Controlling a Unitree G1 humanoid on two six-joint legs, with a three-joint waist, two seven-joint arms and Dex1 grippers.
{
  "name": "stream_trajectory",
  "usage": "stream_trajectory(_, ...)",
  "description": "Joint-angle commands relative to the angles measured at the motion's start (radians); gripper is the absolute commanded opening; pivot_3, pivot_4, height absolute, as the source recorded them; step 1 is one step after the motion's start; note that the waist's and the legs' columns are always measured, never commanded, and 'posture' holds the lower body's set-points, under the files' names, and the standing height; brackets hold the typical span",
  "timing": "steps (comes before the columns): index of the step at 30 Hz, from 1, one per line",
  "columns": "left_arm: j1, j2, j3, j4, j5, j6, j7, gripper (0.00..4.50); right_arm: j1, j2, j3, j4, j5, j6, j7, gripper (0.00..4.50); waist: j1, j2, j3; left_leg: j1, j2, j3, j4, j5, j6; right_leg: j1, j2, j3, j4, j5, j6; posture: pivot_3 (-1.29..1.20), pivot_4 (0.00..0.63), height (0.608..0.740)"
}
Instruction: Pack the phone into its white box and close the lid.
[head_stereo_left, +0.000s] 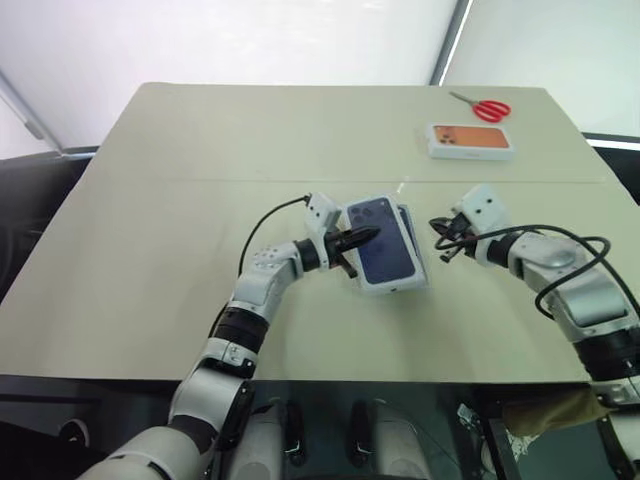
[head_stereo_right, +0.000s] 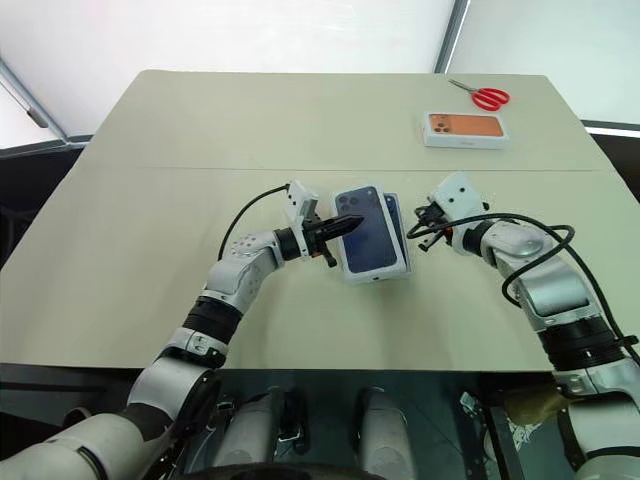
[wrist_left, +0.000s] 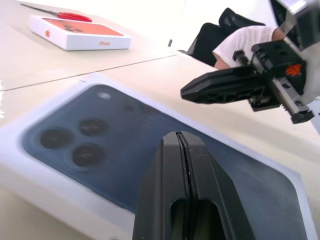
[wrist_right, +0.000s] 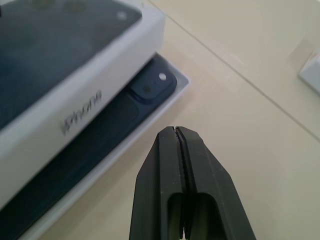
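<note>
The lid (head_stereo_left: 388, 248), printed with a dark blue phone, lies askew on top of the white box (wrist_right: 125, 134) at mid table. In the right wrist view the phone (wrist_right: 100, 135) lies in that box under the lid, its camera corner sticking out. My left gripper (head_stereo_left: 372, 235) is shut, and its tips reach from the left over the lid's printed face (wrist_left: 125, 145). To the right of the box my right gripper (head_stereo_left: 443, 250) is shut on nothing and stands apart from it. The left wrist view shows it (wrist_left: 200, 92) beyond the lid.
A white box printed with an orange phone (head_stereo_left: 470, 140) lies at the far right of the table. Red scissors (head_stereo_left: 483, 107) lie behind it near the far edge. Bare tabletop (head_stereo_left: 180, 200) stretches to the left and in front of the box.
</note>
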Motion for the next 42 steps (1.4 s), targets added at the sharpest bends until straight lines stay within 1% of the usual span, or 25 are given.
stream_trajectory(1, 0.027, 0.04, 0.011, -0.084, -0.006, 0.01, -0.016, 0.0, -0.017, 0.015, -0.024, -0.02, -0.058, -0.044, 0.029, 0.05, 0.001, 0.0, 0.0, 0.0, 0.0, 0.0, 0.0, 0.0, 0.0, 0.0, 0.0, 0.0, 0.0, 0.0, 0.0, 0.0, 0.15, 0.738)
stream_trajectory(6, 0.084, 0.131, 0.035, -0.176, -0.028, 0.1, -0.018, 0.0, 0.0, 0.051, -0.035, -0.045, -0.086, -0.064, 0.078, 0.05, 0.004, 0.0, 0.0, 0.0, 0.0, -0.001, 0.0, 0.0, 0.0, 0.001, -0.001, 0.0, 0.0, 0.0, 0.0, 0.0, 0.15, 0.738)
stream_trajectory(10, 0.107, 0.144, -0.001, -0.188, 0.003, 0.116, -0.011, 0.0, -0.002, 0.067, -0.04, -0.035, -0.11, -0.074, 0.101, 0.05, 0.006, 0.0, 0.0, 0.0, 0.0, -0.001, 0.001, 0.0, 0.0, 0.001, -0.001, 0.0, 0.0, 0.0, 0.0, 0.0, 0.15, 0.738)
stream_trajectory(14, 0.091, 0.088, -0.028, -0.12, 0.021, 0.096, -0.001, 0.0, 0.008, 0.076, -0.046, -0.037, -0.129, -0.077, 0.118, 0.05, 0.01, 0.0, 0.0, 0.001, -0.001, -0.001, 0.001, 0.0, 0.0, 0.002, -0.001, -0.001, 0.0, 0.0, 0.0, 0.0, 0.15, 0.738)
stream_trajectory(20, 0.029, 0.028, -0.02, -0.028, 0.034, 0.06, 0.018, 0.0, 0.016, 0.085, -0.058, -0.057, -0.149, -0.058, 0.125, 0.05, 0.007, 0.0, 0.0, 0.001, 0.0, -0.001, 0.001, 0.0, 0.0, 0.002, -0.001, -0.001, 0.0, 0.0, 0.0, 0.0, 0.15, 0.738)
stream_trajectory(27, -0.007, 0.014, -0.008, 0.004, 0.032, 0.05, 0.025, 0.0, 0.036, 0.095, -0.069, -0.072, -0.178, -0.052, 0.118, 0.05, 0.004, 0.0, 0.0, 0.001, 0.0, -0.001, 0.001, 0.0, 0.0, 0.002, -0.001, -0.001, 0.0, 0.0, 0.0, 0.0, 0.15, 0.738)
stream_trajectory(34, -0.07, -0.012, 0.003, 0.08, 0.035, 0.034, 0.035, 0.0, 0.033, 0.106, -0.093, -0.047, -0.198, -0.042, 0.104, 0.05, 0.005, 0.0, 0.0, 0.001, -0.001, -0.001, 0.001, 0.0, 0.0, 0.002, -0.001, -0.001, 0.0, 0.0, 0.0, 0.0, 0.15, 0.738)
stream_trajectory(42, -0.114, -0.02, -0.001, 0.157, 0.069, -0.003, 0.024, 0.0, 0.042, 0.114, -0.103, -0.035, -0.223, -0.041, 0.092, 0.05, 0.003, 0.0, 0.0, 0.001, -0.001, -0.001, 0.001, 0.0, 0.0, 0.002, 0.0, -0.001, 0.0, 0.0, 0.0, 0.0, 0.15, 0.738)
